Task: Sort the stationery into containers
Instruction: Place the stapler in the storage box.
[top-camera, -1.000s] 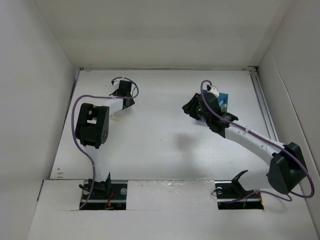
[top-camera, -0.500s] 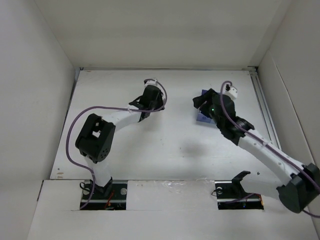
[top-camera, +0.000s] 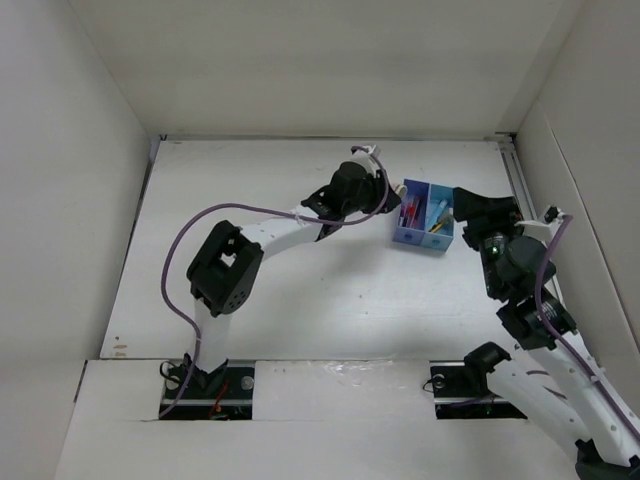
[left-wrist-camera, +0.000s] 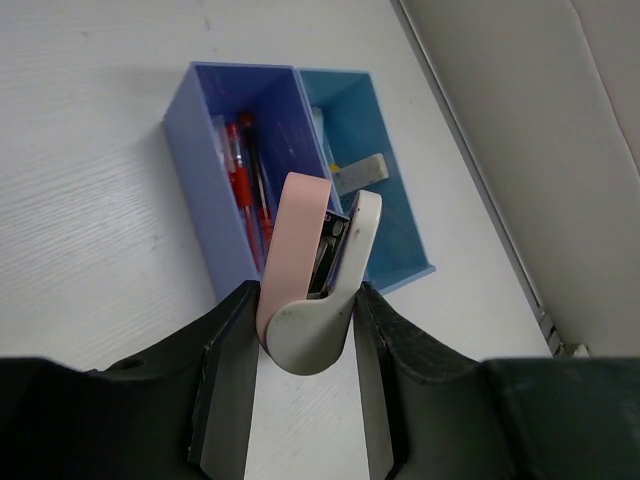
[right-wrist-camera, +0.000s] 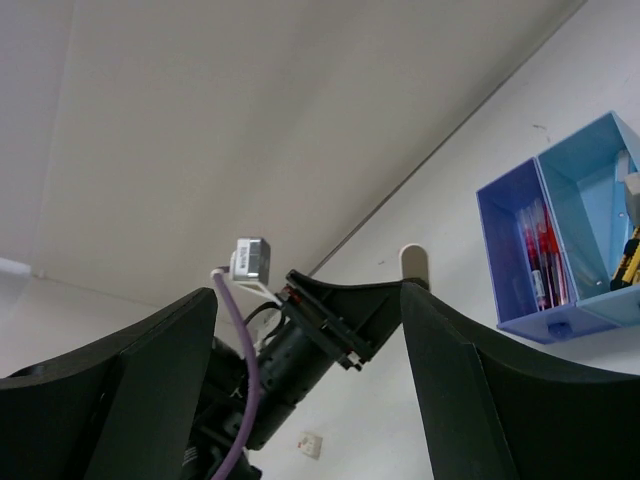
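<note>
Here your left gripper (left-wrist-camera: 303, 305) was clamped on a pink-and-white stapler (left-wrist-camera: 300, 250) just beside the joined trays (left-wrist-camera: 190, 150), red pens (left-wrist-camera: 238, 170) in their darker half; your right gripper (right-wrist-camera: 308, 300) gaped empty near them. A placing step, I'd judge: next, carry over the fitting tray, release

A white table (top-camera: 300, 290) sits between white walls (top-camera: 60, 200).

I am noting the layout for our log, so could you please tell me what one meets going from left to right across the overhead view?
Left arm's elbow → left gripper, holding a stapler → darker blue tray → lighter blue tray → right gripper.
</note>
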